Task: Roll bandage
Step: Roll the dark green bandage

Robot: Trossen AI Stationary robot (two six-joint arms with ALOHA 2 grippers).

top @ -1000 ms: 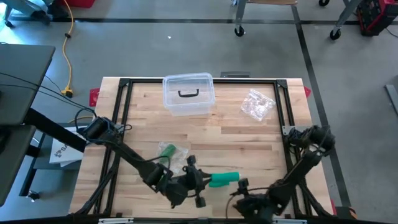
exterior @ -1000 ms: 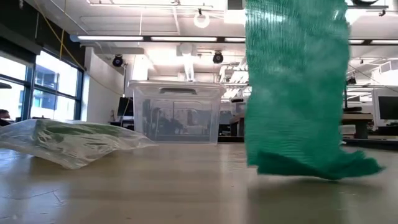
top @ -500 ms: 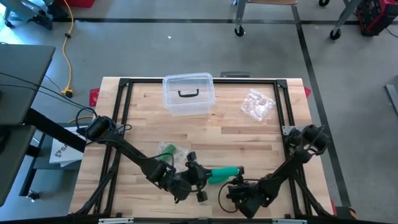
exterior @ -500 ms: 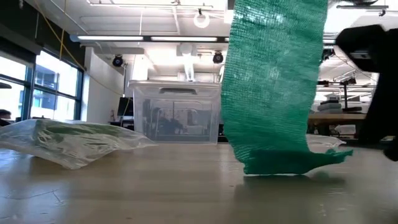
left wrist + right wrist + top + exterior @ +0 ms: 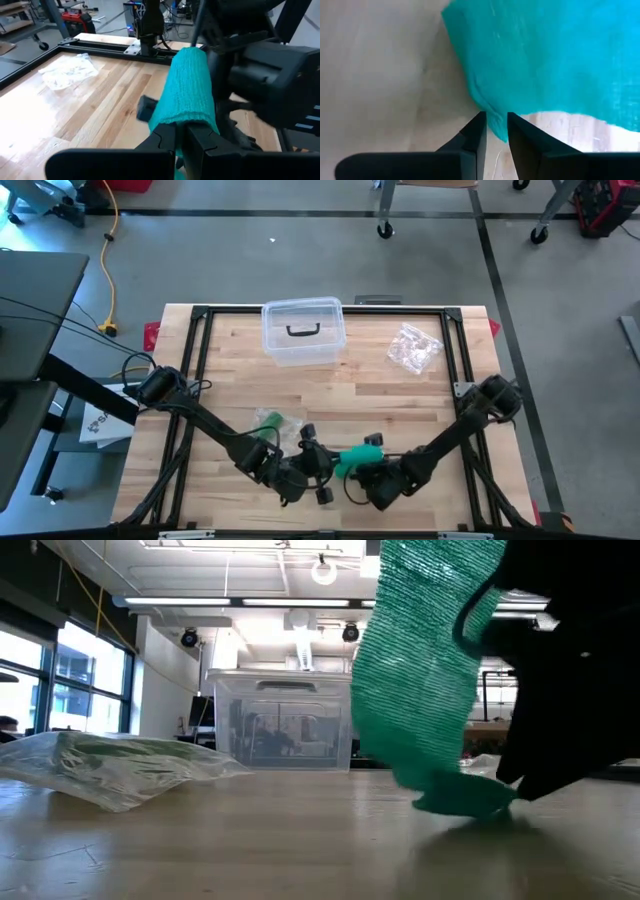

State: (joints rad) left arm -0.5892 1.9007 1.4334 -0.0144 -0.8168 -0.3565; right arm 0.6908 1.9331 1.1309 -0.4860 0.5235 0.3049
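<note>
While the left gripper [image 5: 322, 467] holds one end of the green mesh bandage strip [image 5: 355, 458] in pressed-together jaws, its long axis hangs down toward the wooden counter [image 5: 380, 395] to the right gripper [image 5: 372, 470], jaws still part open around its free corner.

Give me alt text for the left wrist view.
The left pincer is shut on a green bandage, which stretches away to the right pincer's dark body close ahead. Beyond lies a wooden table with a crumpled clear wrapper.
</note>
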